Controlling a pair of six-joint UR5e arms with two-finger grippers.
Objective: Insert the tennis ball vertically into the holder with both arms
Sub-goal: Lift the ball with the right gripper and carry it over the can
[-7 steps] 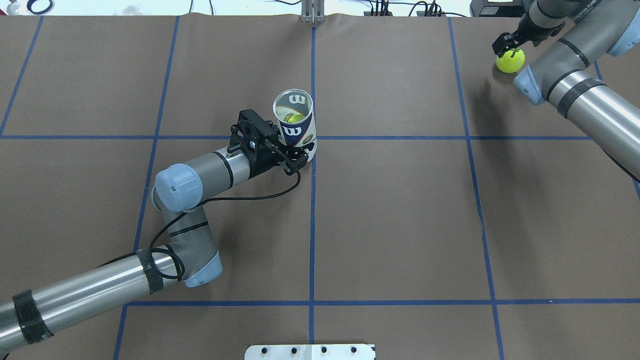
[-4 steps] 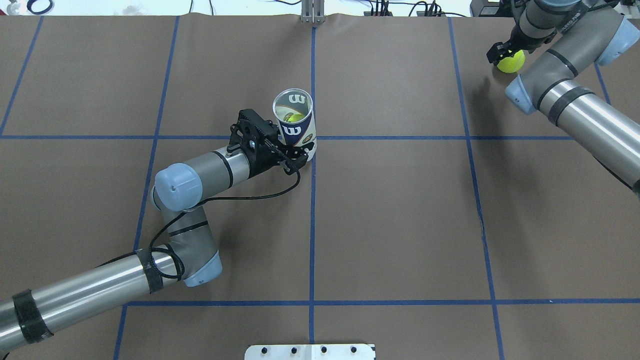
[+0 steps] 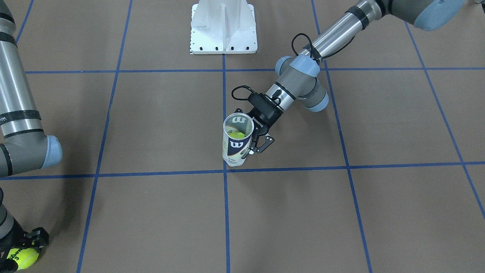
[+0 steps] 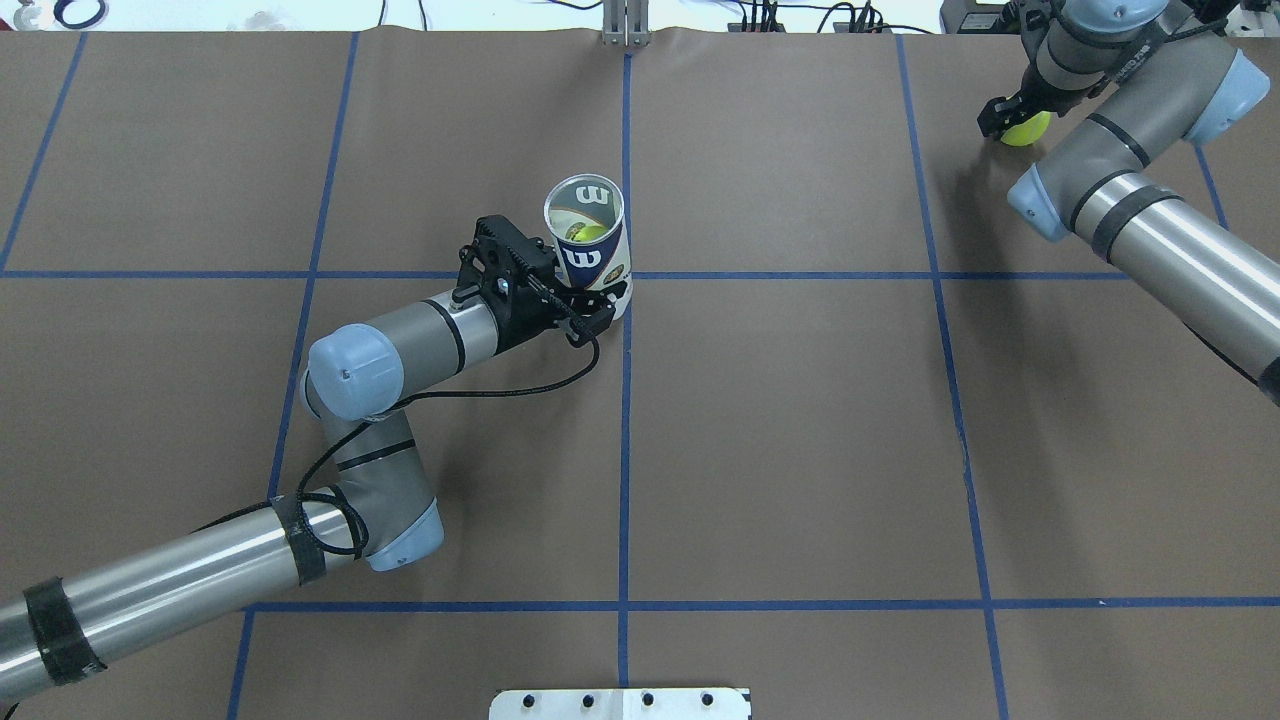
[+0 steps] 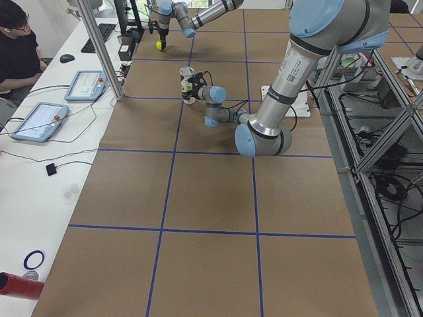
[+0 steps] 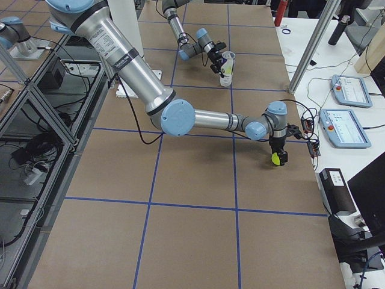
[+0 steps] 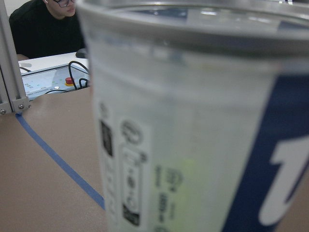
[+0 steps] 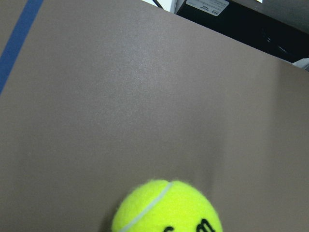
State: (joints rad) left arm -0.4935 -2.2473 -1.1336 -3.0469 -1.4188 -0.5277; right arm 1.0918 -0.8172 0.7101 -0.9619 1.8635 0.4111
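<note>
**Left gripper (image 4: 592,296) clamped on the clear plastic tennis-ball can with the navy-and-white label (image 4: 588,250); right gripper (image 4: 1010,118) open at a yellow-green tennis ball (image 4: 1027,131), about to close**

You see the can standing upright, mouth up, on the brown paper-covered table (image 4: 800,420). It sits at the crossing of two blue tape lines (image 4: 625,450) near the table's middle. The left gripper's black fingers (image 3: 266,143) close on the can's lower half from the robot's left side, with the forearm lying low over the table. A second yellow-green ball (image 3: 237,134) sits inside the can, below the rim. In your left wrist view the can's wall fills most of the frame, blurred, with small print on it.

The right gripper is at the far right corner of the table, well apart from the can. It points down with its fingers open at the ball. Your right wrist view shows that ball at the bottom edge, with bare brown paper beyond it. The ball rests on the table.

A white metal base plate (image 3: 223,30) sits at the robot's edge of the table, on the central tape line. A person in a black top (image 5: 18,46) sits at the white side desk (image 5: 26,172) along the table's far edge.
</note>
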